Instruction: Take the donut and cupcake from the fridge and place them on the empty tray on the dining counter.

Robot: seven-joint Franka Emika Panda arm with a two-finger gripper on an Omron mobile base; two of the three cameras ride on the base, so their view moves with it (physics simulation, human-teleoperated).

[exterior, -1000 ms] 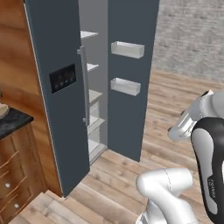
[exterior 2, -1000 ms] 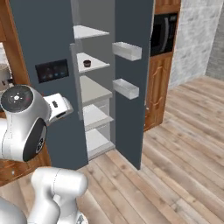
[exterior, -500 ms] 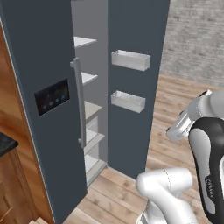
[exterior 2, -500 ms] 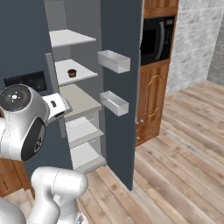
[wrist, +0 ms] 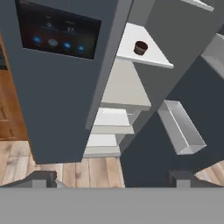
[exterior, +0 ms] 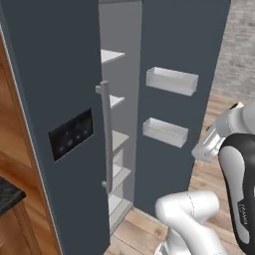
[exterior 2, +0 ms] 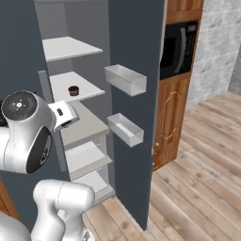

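Note:
The tall slate-grey fridge point(exterior: 60, 74) stands close ahead, its left door shut and its right door point(exterior 2: 136, 37) swung open. The cupcake point(exterior 2: 73, 90), small with a brown top and dark wrapper, sits alone on the second white shelf point(exterior 2: 87, 90); the hand view has this cupcake point(wrist: 140, 47) near the top, well beyond the fingers. My gripper point(wrist: 114, 178) is open with nothing between its widely spread tips, low in front of the fridge opening. The donut, the tray and the dining counter are out of view.
Two clear bins point(exterior 2: 125, 79) point(exterior 2: 125, 129) jut from the inside of the open door. A wooden cabinet with a black microwave point(exterior 2: 176, 47) stands to the right of the fridge. A dark worktop corner point(exterior: 7, 191) lies at the left. Wood floor point(exterior 2: 197, 188) spreads to the right.
The base has driven closer to the fridge, so the whole picture has shifted and the fridge looks larger. The gripper's jaws stay the same width.

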